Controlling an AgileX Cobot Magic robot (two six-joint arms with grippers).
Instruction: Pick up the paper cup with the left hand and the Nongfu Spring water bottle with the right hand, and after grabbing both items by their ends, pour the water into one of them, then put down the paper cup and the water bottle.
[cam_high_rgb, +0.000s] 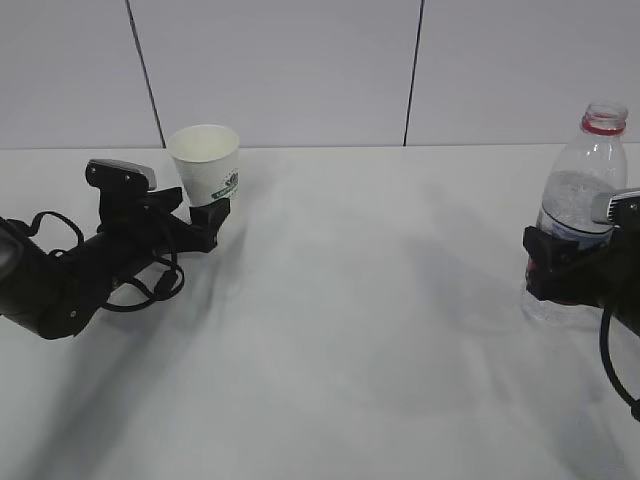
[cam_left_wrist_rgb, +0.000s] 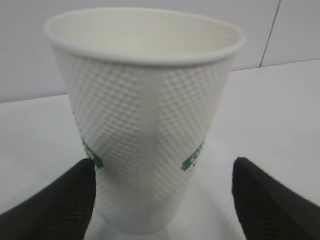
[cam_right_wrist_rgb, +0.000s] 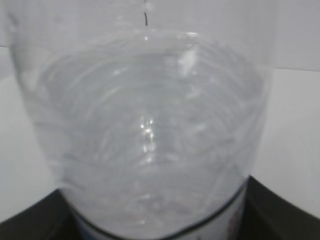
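Paper cup, one, upright on the white table at about 10 o'clock in the exterior view; its base is hidden behind my left gripper. In the left wrist view the cup stands between my two black fingers, which are spread wide; the right-hand finger is clearly apart from the wall, the left one just beside it, contact unclear. One Nongfu Spring water bottle, uncapped, stands at 3 o'clock; my right gripper covers its label, and its fingers flank the body, apparently clamped on it. The right wrist view shows the bottle blurred and cropped; water level is hard to read.
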